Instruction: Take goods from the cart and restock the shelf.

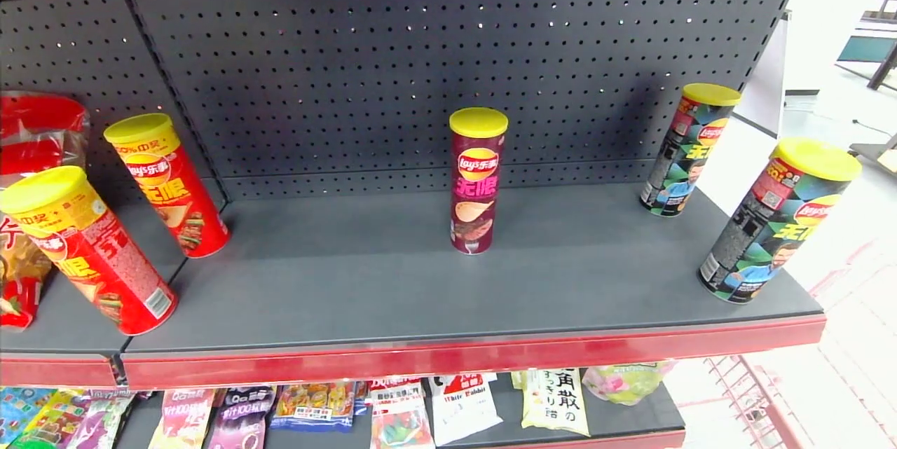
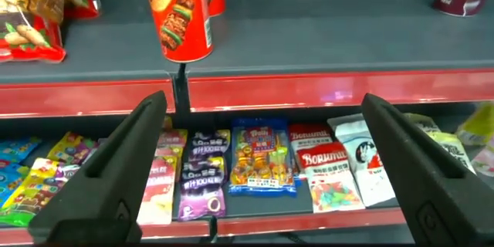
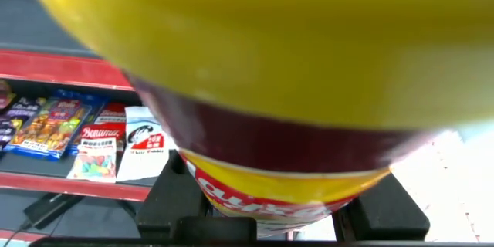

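Note:
A maroon crisp can (image 3: 293, 147) with a yellow lid looms close in the right wrist view, and my right gripper (image 3: 278, 204) is shut on it, black fingers (image 3: 174, 197) on either side. My left gripper (image 2: 262, 102) is open and holds nothing, facing the red front edge of the shelf (image 2: 309, 89). On the dark shelf (image 1: 392, 281) stands one maroon can (image 1: 478, 179) in the middle, two red cans (image 1: 168, 183) (image 1: 87, 249) at the left, and two dark patterned cans (image 1: 690, 148) (image 1: 778, 221) at the right.
Wide bare stretches of shelf lie on both sides of the middle can. Snack packets (image 1: 462, 407) fill the lower shelf (image 2: 255, 158). Bagged snacks (image 1: 28, 148) sit at the far left. A red wire frame (image 1: 757, 393) shows at the lower right.

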You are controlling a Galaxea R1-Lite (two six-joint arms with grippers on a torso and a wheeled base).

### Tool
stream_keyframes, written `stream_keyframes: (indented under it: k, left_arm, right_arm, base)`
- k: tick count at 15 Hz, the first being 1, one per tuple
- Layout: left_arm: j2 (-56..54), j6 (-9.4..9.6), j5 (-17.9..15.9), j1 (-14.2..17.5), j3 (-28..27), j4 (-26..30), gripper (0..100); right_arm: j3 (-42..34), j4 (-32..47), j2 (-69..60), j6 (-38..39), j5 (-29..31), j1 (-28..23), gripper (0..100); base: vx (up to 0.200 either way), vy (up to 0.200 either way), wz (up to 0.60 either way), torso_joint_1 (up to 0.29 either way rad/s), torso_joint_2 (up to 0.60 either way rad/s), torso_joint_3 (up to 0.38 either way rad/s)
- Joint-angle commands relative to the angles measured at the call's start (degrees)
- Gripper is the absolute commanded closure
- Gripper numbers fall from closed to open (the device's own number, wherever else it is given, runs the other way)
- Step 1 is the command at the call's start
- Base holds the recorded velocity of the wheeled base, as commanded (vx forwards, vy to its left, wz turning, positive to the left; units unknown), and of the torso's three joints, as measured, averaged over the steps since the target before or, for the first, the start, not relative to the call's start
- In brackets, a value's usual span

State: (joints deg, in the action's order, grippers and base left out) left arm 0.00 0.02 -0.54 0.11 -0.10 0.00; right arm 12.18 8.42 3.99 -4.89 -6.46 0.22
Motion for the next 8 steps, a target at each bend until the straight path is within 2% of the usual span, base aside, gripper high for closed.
stream_keyframes:
  k: [1, 3, 4, 5, 6, 7, 8]
  left_arm:
    - [0.4, 0.06, 0.0, 0.1, 0.0, 0.0, 0]
    - [1.1, 0.24, -0.2, -0.1, 0.0, 0.0, 0]
    - [1.1, 2.61, -1.6, -0.1, 0.0, 0.0, 0]
    - [1.0, 3.14, -3.9, -0.1, -0.5, -0.2, 0]
    - [9.1, 0.06, -10.0, -0.9, -10.8, 0.2, 0]
    - [21.3, -4.07, -11.3, -0.9, -22.1, -0.1, 0]
    - [27.2, -5.91, -12.2, -1.5, -29.3, -0.1, 0]
  right_arm:
    - [-1.7, 0.0, -2.8, 0.0, 0.0, 0.0, 100]
    - [-3.0, -0.4, -2.8, 0.1, -0.7, 0.0, 100]
    - [-3.8, -0.4, -2.9, 0.1, -2.1, 0.0, 100]
    - [-4.5, -0.5, -3.1, 0.1, -2.2, 0.0, 100]
    - [-6.0, -0.5, -3.8, 0.1, -2.2, -0.2, 100]
    - [-7.0, -0.5, -4.0, -0.2, -2.2, -0.2, 100]
    - [-7.2, -0.5, -3.7, -0.2, -2.2, -0.2, 100]
  base:
    - [0.000, 0.000, 0.00, 0.000, 0.00, 0.000]
    - [0.000, 0.000, 0.00, 0.000, 0.00, 0.000]
    - [0.000, 0.000, 0.00, 0.000, 0.00, 0.000]
    - [0.000, 0.000, 0.00, 0.000, 0.00, 0.000]
    - [0.000, 0.000, 0.00, 0.000, 0.00, 0.000]
    - [0.000, 0.000, 0.00, 0.000, 0.00, 0.000]
    - [0.000, 0.000, 0.00, 0.000, 0.00, 0.000]
